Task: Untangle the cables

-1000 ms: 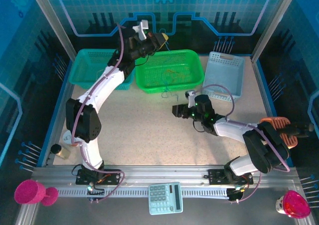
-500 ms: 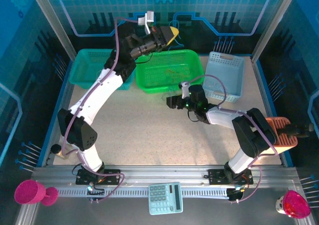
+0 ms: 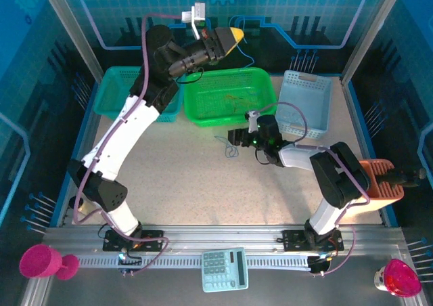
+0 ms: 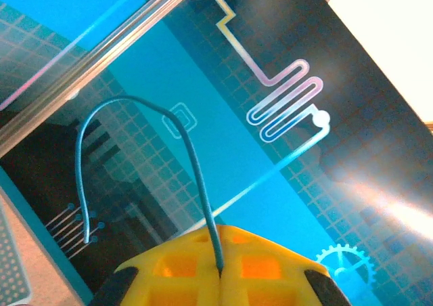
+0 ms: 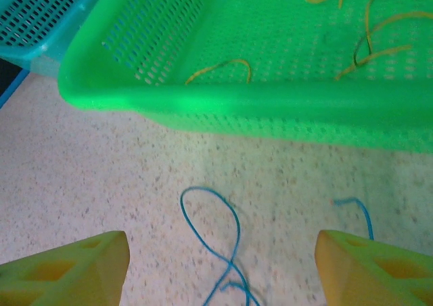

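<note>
Item 1. Left gripper (image 3: 233,39): raised high over the back rim of the green basket (image 3: 226,121), close to the rear wall panel. Its yellow fingers (image 4: 176,265) were clenched together on a blue cord (image 4: 196,164). The cord rose from the pinch, arched over and hung free in the air, touching nothing else.

Item 2. Right gripper (image 3: 235,138): low over the table (image 3: 183,184), just in front of the green basket's front rim. Its jaws stood wide apart, released and grasping nothing; the wrist view showed one finger (image 5: 67,269) at each lower corner with the blue cable on the tabletop between.

Item 3. Loose blue cable (image 3: 228,147): lay on the table in a small loop that crossed itself, between the spread fingers and beneath them, near the basket's front edge but apart from it. A shorter blue end (image 5: 358,211) lay to one side.

Item 4. Yellow-orange cables (image 3: 237,101): a loose tangle on the floor of the green basket, with one strand nearer the front wall.

Item 5. Teal basket (image 3: 111,106): to the left of the green one, their rims nearly touching.

Item 6. Pale blue basket (image 3: 318,82): to the right of the green one, behind the right arm.

Item 7. Open room: the speckled tabletop ran from the basket fronts to the near rail, widest between the two arms. A calculator (image 3: 224,269) sat on the rail, outside that ground.
</note>
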Motion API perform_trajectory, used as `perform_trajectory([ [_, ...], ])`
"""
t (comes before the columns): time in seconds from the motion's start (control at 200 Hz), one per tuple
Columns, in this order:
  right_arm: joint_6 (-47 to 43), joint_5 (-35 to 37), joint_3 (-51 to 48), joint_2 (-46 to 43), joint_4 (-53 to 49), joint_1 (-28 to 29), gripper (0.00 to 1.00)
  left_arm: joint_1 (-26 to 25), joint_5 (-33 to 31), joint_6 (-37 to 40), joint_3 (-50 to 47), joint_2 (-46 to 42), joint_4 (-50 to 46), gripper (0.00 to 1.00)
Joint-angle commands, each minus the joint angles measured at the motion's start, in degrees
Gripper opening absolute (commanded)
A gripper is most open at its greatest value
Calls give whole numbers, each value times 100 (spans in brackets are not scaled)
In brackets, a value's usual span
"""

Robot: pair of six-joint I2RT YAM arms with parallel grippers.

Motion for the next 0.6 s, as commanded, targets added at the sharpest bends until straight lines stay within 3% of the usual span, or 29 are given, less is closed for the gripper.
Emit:
perform_trajectory([
  [0.0, 177, 62, -377, -541, 63, -111, 74, 128, -240, 639, 250, 195, -461, 0],
  [0.25, 323, 615, -784, -1583, -1318, -237, 74, 531, -512, 1477, 469, 1077, -1020, 0],
  [0.505, 423, 508, -672, -2074, -2213, -383, 74, 683, -863, 2308, 339, 1956, -1452, 0],
  [0.595, 466, 413, -478, -2043, -2467, -385, 74, 686, -1038, 2670, 362, 2201, -1791, 10],
])
